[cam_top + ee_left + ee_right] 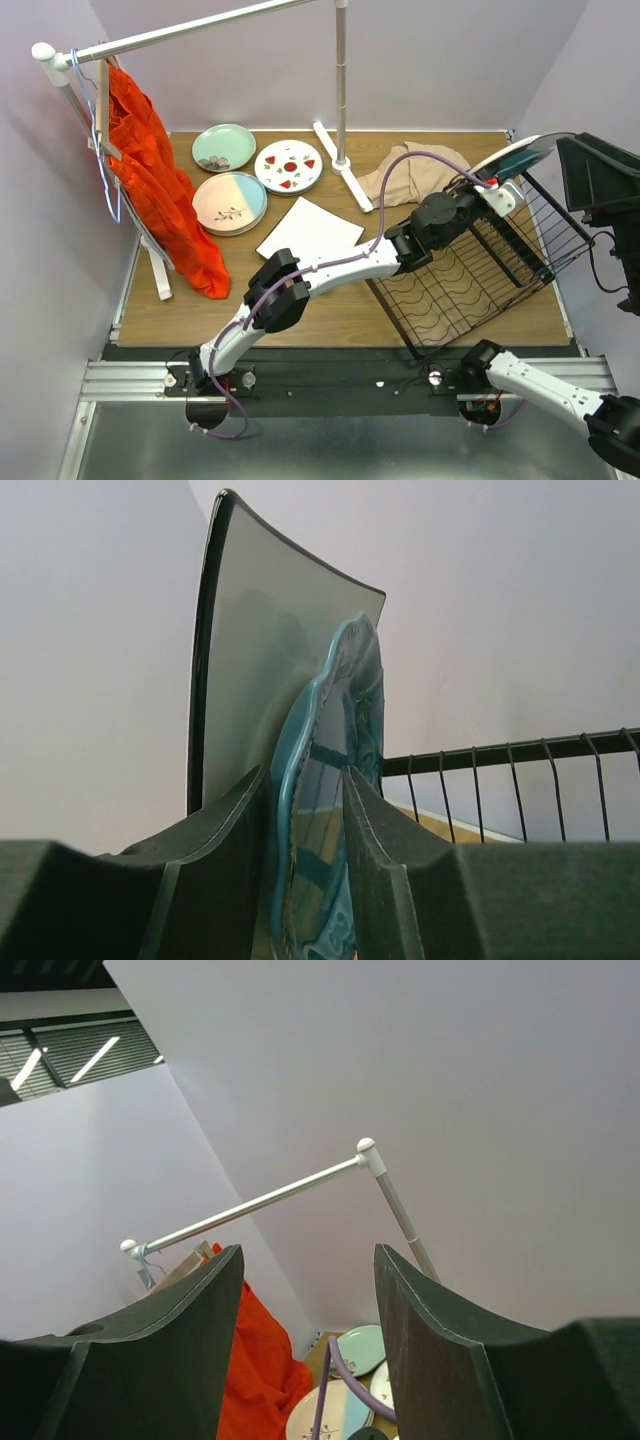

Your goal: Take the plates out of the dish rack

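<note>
Four plates lie flat at the left of the table [320,325], spread out rather than stacked: a green plate [224,147], a pink-and-blue plate [229,203], a red-spotted plate [288,166] and a white square plate [310,232]. Further right, the left gripper [305,775] reaches into the dish rack [470,290]. It is closing on the rim of an upright teal plate [325,810], probably to lift it out of its slot. A dark-rimmed square plate [270,660] stands just behind. The right gripper [308,1255] hangs with its fingers apart and empty, out of the way. No writing is readable.
</note>
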You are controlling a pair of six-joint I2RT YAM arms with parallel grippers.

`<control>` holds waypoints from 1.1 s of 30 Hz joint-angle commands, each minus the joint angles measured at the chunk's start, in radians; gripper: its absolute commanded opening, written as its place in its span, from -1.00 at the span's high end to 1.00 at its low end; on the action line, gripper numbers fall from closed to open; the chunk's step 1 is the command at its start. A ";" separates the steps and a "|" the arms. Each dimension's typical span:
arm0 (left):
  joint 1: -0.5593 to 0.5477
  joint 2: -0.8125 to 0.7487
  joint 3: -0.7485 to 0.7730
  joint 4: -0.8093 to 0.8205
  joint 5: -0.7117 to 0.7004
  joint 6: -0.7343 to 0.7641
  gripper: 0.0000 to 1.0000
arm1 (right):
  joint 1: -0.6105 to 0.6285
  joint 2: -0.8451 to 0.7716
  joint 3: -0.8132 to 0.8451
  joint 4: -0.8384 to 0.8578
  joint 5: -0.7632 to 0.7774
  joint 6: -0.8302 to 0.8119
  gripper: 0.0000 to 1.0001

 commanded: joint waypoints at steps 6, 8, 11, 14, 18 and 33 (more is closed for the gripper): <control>0.005 0.054 0.066 -0.052 0.055 0.034 0.14 | -0.003 -0.008 -0.006 0.015 0.026 -0.024 -0.27; 0.005 0.066 0.077 -0.060 0.050 0.034 0.14 | -0.003 -0.008 -0.007 0.015 0.029 -0.024 -0.27; 0.005 0.072 0.077 -0.065 0.051 0.028 0.19 | -0.003 -0.010 -0.007 0.015 0.031 -0.024 -0.27; 0.005 0.074 0.075 -0.063 0.044 0.028 0.45 | -0.004 -0.007 -0.007 0.015 0.034 -0.026 -0.27; 0.000 0.072 0.072 -0.052 0.018 0.055 0.61 | -0.001 -0.011 -0.009 0.016 0.032 -0.024 -0.27; -0.001 0.083 0.124 -0.141 0.032 0.023 0.49 | -0.003 -0.013 -0.013 0.019 0.036 -0.024 -0.27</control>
